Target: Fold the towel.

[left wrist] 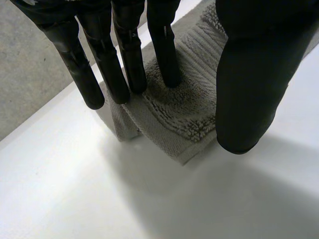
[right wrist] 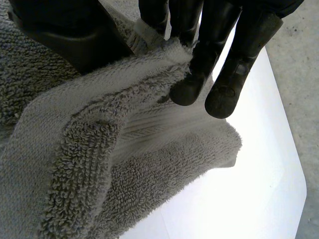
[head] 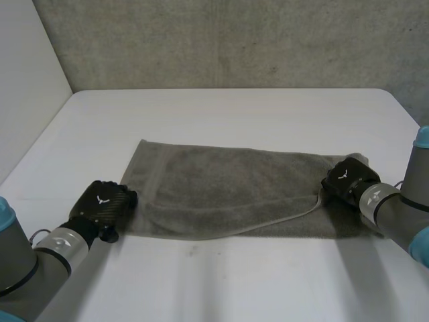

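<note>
Nearest the camera, the left arm reaches in from the near-left, and the left hand sits right at the near-left corner of the towel. In the left wrist view its fingers are straight and pointing down. Some tips press onto the ribbed corner of the cloth, while the others come down just past its edge on the bare table. The thumb hangs beside them over the corner's near edge, and nothing is pinched, so that hand is relaxed and simply pressing.

Across on the right, the right arm comes in low, and the right hand is on the towel's right edge, toward its far-right corner. This one has a real grasp. In the right wrist view a raised fold of terry is caught between its thumb and fingertips, with the cloth bunching up and draping away below the palm.

Between the two hands the grey towel lies spread across the middle of the table, long side running left to right. A pale hem curves from the right hand back along the near side. Beyond it there is bare white tabletop, then the rough grey wall.
</note>
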Available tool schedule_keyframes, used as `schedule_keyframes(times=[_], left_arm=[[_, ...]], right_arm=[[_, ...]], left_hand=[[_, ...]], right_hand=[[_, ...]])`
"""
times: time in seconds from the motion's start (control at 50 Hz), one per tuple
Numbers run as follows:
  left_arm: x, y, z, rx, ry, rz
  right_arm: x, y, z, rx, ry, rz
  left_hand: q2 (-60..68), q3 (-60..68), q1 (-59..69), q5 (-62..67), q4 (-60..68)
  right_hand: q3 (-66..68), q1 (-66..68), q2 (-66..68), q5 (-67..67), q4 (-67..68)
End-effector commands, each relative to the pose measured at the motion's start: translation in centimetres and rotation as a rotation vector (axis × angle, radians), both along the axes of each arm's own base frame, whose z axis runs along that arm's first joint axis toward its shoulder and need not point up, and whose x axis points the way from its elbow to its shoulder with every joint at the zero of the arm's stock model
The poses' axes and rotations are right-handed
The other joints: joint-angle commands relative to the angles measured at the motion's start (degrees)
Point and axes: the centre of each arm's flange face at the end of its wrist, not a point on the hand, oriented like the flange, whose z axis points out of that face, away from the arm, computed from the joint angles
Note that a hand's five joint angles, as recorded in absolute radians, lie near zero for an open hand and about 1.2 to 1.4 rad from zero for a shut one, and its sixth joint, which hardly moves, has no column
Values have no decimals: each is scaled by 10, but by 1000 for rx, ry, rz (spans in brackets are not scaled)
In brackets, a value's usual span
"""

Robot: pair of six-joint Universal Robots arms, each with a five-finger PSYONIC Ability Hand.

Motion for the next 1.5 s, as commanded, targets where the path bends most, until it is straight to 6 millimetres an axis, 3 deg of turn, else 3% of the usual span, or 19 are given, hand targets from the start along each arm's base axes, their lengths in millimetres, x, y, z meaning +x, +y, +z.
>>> schedule_keyframes(times=[0.02, 0.4, 0.52, 0.6, 0.68, 0.8, 0.84, 0.9, 0.94, 1.02, 1.08, 1.2, 1.34, 1.36, 1.4, 1.42, 1.46, 1.5], left_arm=[[-1, -7, -1, -5, 0, 0], [-8, -43, -6, -43, 6, -7], [-8, -46, -5, -51, 6, -6], [-8, -44, -2, -55, 9, -4], [-8, -38, 10, -81, 14, -5], [-2, -21, 24, -101, 18, 5], [-1, -16, 29, -109, 19, 8], [1, -9, 37, -124, 23, 12], [2, -6, 41, -133, 28, 16], [7, 0, 63, -183, 36, 32], [9, -1, 70, -197, 47, 40], [6, -26, 91, -232, 131, 56], [-14, -85, 65, -117, 188, 48], [-14, -85, 65, -116, 188, 48], [-25, -106, 52, -91, 181, 47], [-25, -106, 52, -91, 181, 47], [-27, -118, 46, -86, 178, 64], [-30, -141, 37, -94, 172, 102]], right_arm=[[1, 1, 0, 0, 0, 2], [1, 1, -4, 7, 3, 5], [1, 1, -4, 7, 2, 6], [1, 1, -5, 10, 3, 5], [1, 0, -3, 7, 4, 3], [-3, 2, 14, -21, -3, -12], [-6, 11, 31, -21, -4, -15], [-7, 19, 37, -3, -1, -13], [-15, 33, 47, 49, -1, -26], [-35, 39, 53, 113, -2, -86], [-49, 40, 72, 94, -29, -118], [-59, 29, 89, 48, -105, -99], [-60, -10, 72, 54, -145, -107], [-60, -10, 72, 54, -145, -107], [-59, -34, 58, 59, -164, -110], [-59, -34, 58, 59, -164, -110], [-60, -55, 45, 47, -168, -113], [-61, -64, 40, 30, -172, -116]], left_hand=[[40, 40, 38, 41, 39], [73, 74, 72, 75, 73], [218, 219, 216, 220, 218], [436, 436, 434, 437, 435], [436, 437, 435, 438, 436], [436, 437, 435, 438, 436], [436, 437, 435, 438, 436], [436, 437, 435, 438, 436], [436, 437, 435, 438, 436], [436, 437, 435, 438, 436], [436, 437, 435, 438, 436], [436, 437, 435, 438, 436], [436, 437, 435, 438, 436], [436, 437, 435, 438, 436], [436, 437, 435, 438, 436], [436, 437, 435, 438, 436], [436, 437, 435, 438, 436], [436, 437, 435, 438, 436]], right_hand=[[33, 37, 31, 26, 31], [33, 37, 31, 26, 31], [33, 37, 31, 26, 31], [33, 37, 31, 26, 31], [33, 37, 31, 26, 31], [33, 37, 31, 26, 31], [33, 37, 31, 26, 31], [33, 37, 31, 26, 31], [33, 37, 31, 26, 31], [33, 37, 31, 26, 31], [33, 37, 31, 26, 31], [33, 37, 31, 26, 31], [33, 37, 31, 26, 31], [33, 37, 31, 26, 31], [33, 37, 31, 26, 31], [33, 37, 31, 26, 31], [33, 37, 31, 26, 31], [33, 37, 31, 26, 31]])
